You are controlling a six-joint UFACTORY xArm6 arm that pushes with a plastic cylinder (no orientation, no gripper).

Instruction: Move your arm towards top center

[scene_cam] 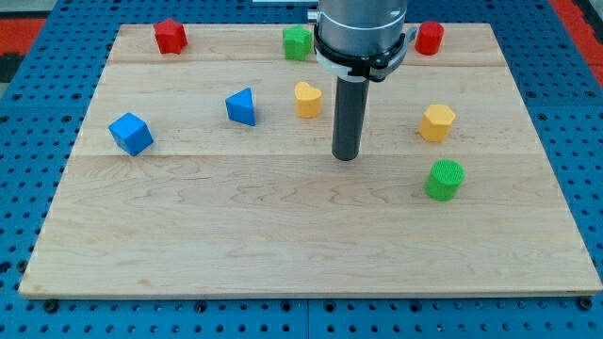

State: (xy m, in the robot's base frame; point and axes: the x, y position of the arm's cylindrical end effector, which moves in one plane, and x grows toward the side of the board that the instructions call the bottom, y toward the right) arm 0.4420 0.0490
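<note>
My tip (346, 156) rests on the wooden board (283, 235), a little right of the view's centre. The yellow heart block (307, 99) lies up and left of the tip, apart from it. The blue triangular block (242, 106) lies further left. The yellow hexagonal block (436, 122) is to the tip's right, and the green cylinder (444, 180) is to its lower right. At the view's top, the green block (298, 42) sits left of the arm body and the red cylinder (430, 38) sits right of it.
A red block (171, 36) sits at the top left of the board. A blue cube (130, 133) sits at the left. The board lies on a blue perforated table (38, 113).
</note>
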